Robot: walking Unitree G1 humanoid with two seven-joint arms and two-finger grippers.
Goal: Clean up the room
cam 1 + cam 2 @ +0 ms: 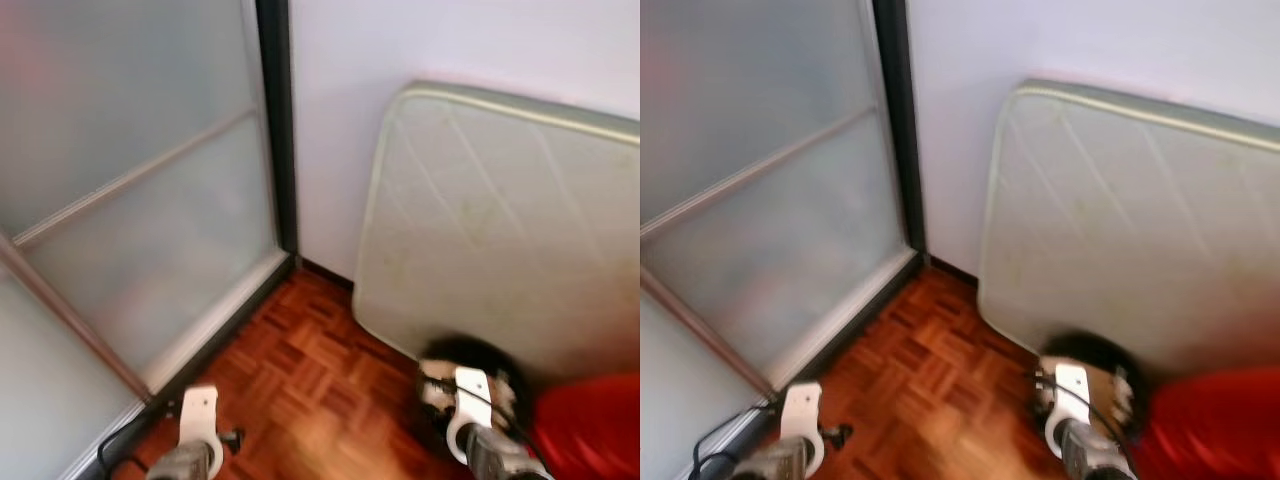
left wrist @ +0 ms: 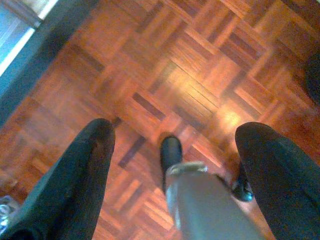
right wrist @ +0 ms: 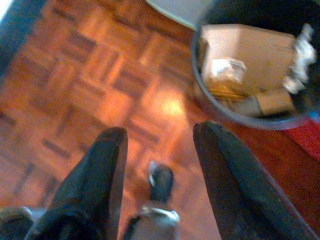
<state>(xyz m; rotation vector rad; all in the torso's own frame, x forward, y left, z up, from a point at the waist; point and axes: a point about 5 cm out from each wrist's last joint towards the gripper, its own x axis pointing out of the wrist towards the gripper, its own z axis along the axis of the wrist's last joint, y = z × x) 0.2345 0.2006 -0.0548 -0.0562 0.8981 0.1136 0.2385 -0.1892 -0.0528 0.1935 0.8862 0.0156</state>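
Observation:
A round black bin (image 3: 250, 117) stands on the parquet floor, holding cardboard pieces (image 3: 245, 47) and crumpled paper. From the head it shows as a dark shape (image 1: 468, 352) at the foot of a leaning mattress, just behind my right wrist (image 1: 472, 405). My right gripper (image 3: 160, 137) hangs open and empty above the floor, beside the bin and not over it. My left gripper (image 2: 175, 135) is also open and empty, over bare parquet near the sliding door's dark track (image 2: 45, 55). My left wrist (image 1: 198, 425) is low at the left.
A pale quilted mattress (image 1: 500, 220) leans on the white wall to the right. A frosted sliding door (image 1: 130, 200) with a dark frame closes the left side. Something red (image 1: 590, 420) lies by the bin. Open parquet (image 1: 320, 380) runs between door and bin.

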